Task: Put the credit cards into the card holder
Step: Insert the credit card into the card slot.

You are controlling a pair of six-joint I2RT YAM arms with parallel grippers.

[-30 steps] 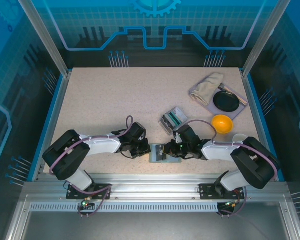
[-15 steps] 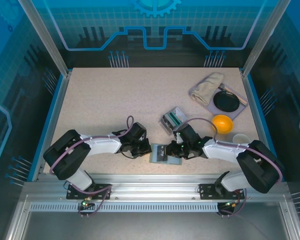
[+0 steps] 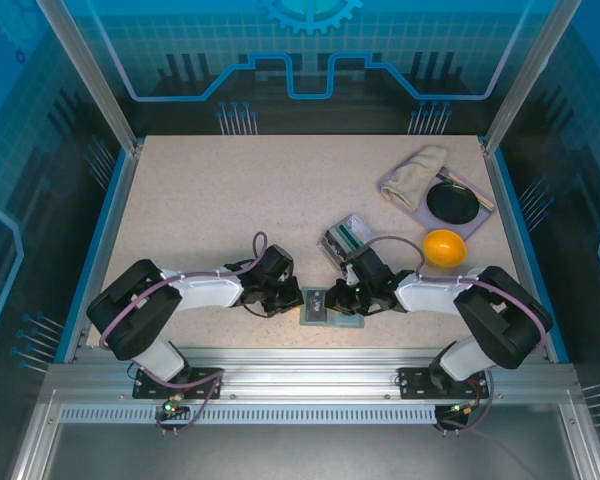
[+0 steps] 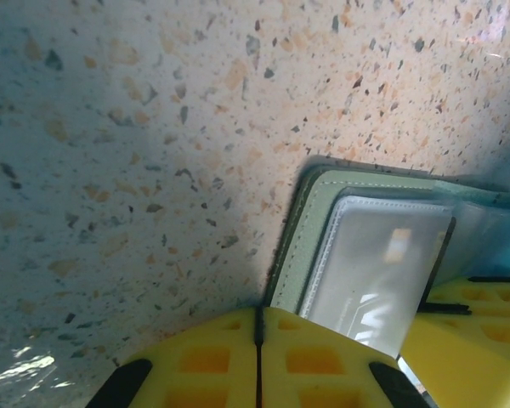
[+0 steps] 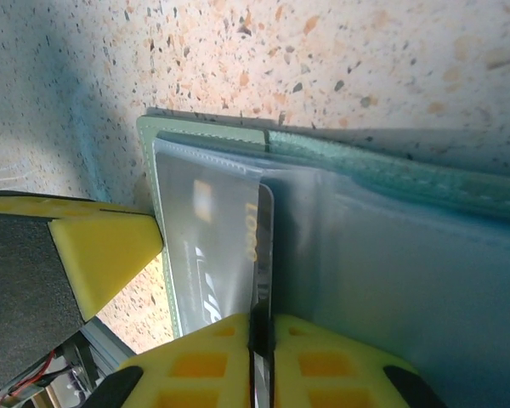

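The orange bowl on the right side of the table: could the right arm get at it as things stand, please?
Probably, but not straight away: the bowl sits close by, yet the right fingers are shut on a card at the card holder.

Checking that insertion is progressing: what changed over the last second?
The right gripper, shut on a credit card, edged slightly left over the card holder. The left gripper, card holder and orange bowl stayed put.

card holder (image 4: pixel 310 229): pale green | credit card (image 5: pixel 259 246): gold lettering | table (image 3: pixel 230 200): speckled beige
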